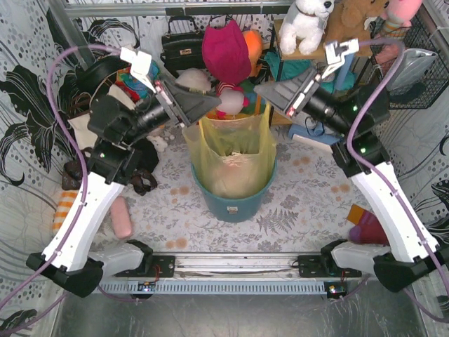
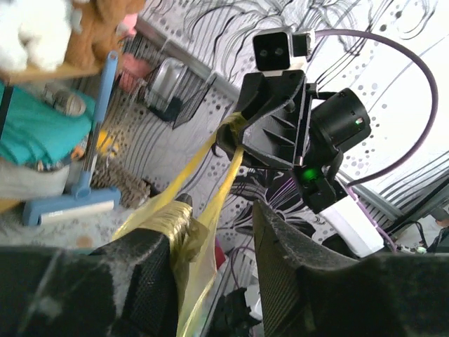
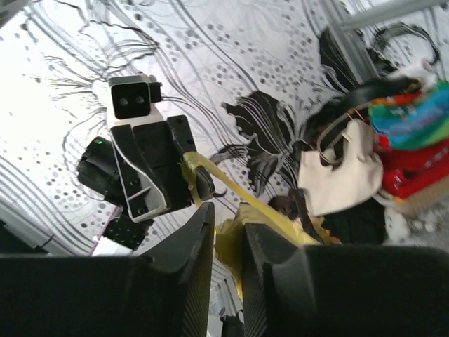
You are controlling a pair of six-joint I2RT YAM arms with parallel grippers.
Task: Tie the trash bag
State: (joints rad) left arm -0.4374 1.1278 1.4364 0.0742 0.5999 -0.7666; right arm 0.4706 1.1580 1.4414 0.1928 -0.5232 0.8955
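The trash bag (image 1: 231,151), thin yellow-green plastic, stands in the round teal bin (image 1: 235,203) at mid-table with pale waste showing through. Its top is drawn up into two strips. My left gripper (image 1: 209,105) is above the bag's left rim. In the left wrist view (image 2: 221,207) its jaws stand partly open, and a bag strip (image 2: 184,232) drapes over one finger. My right gripper (image 1: 265,91) is above the right rim. In the right wrist view (image 3: 228,219) its jaws are nearly together, with bag plastic (image 3: 230,242) pinched between them. A taut strip (image 2: 210,151) runs between the two grippers.
Plush toys, a black handbag (image 1: 184,43) and a pink-red bundle (image 1: 226,49) crowd the back behind the bin. A cream tote bag (image 3: 340,175) lies at the left. A pink roll (image 1: 123,217) lies front left and a purple object (image 1: 368,228) front right.
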